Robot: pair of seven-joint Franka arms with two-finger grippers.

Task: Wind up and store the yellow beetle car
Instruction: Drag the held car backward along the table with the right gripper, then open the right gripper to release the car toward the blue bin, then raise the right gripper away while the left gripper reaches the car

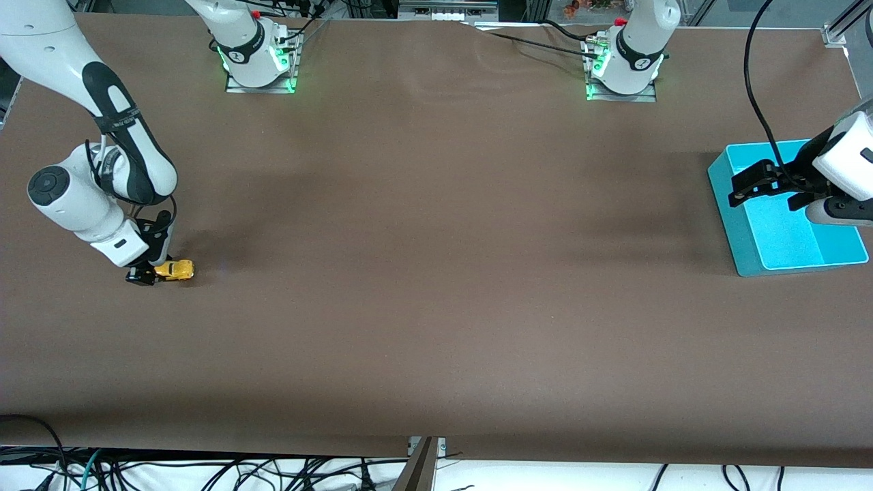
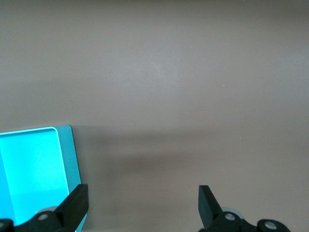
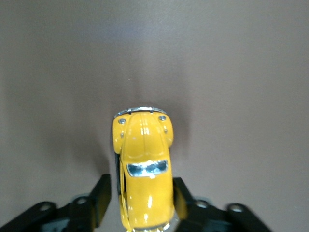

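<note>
Fingers [image 3: 102, 200] of the right gripper [image 1: 149, 273] flank the yellow beetle car [image 1: 174, 270], slightly parted with a thin gap each side. The car sits wheels-down on the table [image 1: 436, 307] at the right arm's end. Risk: once released, a wound car may run off uncontrolled. The left gripper [image 1: 762, 185] waits, spread wide, over the blue bin [image 1: 721, 187].
</note>
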